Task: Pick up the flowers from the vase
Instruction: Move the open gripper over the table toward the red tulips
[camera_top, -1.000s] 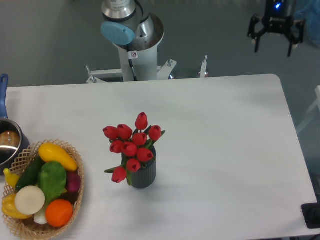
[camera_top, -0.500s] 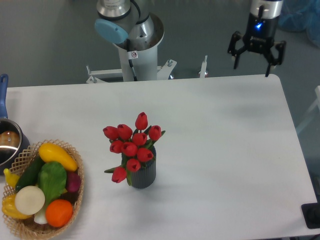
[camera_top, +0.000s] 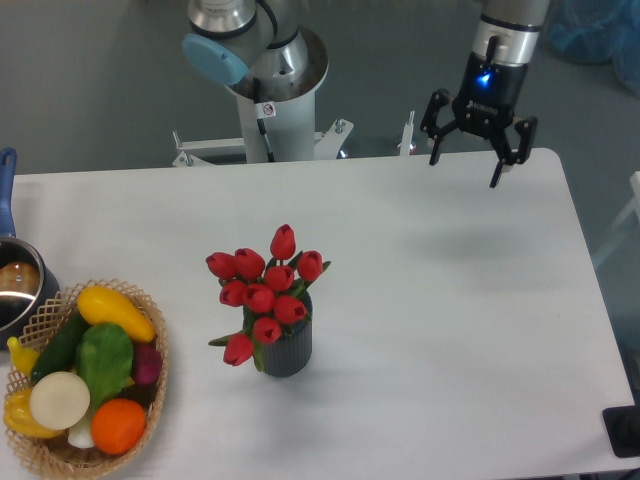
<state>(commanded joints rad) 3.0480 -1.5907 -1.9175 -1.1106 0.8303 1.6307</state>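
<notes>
A bunch of red tulip buds with green leaves, the flowers (camera_top: 263, 290), stands upright in the small dark grey ribbed cylinder that is the vase (camera_top: 288, 347), which sits near the middle of the white desk (camera_top: 450, 300). The red heads spread above and to the left of the vase's mouth, and one bud with a leaf droops over the vase's left side. Well apart from them, up at the far right edge of the desk, hangs the black two-finger gripper (camera_top: 467, 157), pointing downward beneath a silver wrist with a small blue light glowing on it. Its jaws are spread wide apart and hold nothing; the dark fingers (camera_top: 435, 143) are clear of the desk surface, with a faint shadow on the desk below and to the left of them. The robot's grey base column (camera_top: 272, 100) with a light blue joint cap rises just behind the desk's far edge. At the near left corner of the desk sits a woven wicker basket (camera_top: 152, 400) filled with colourful vegetables, among them a yellow squash, a green pepper, a white onion and an orange fruit. Just behind the basket, at the left edge, a steel pot with a blue handle (camera_top: 14, 285) is partly cut off by the frame.
</notes>
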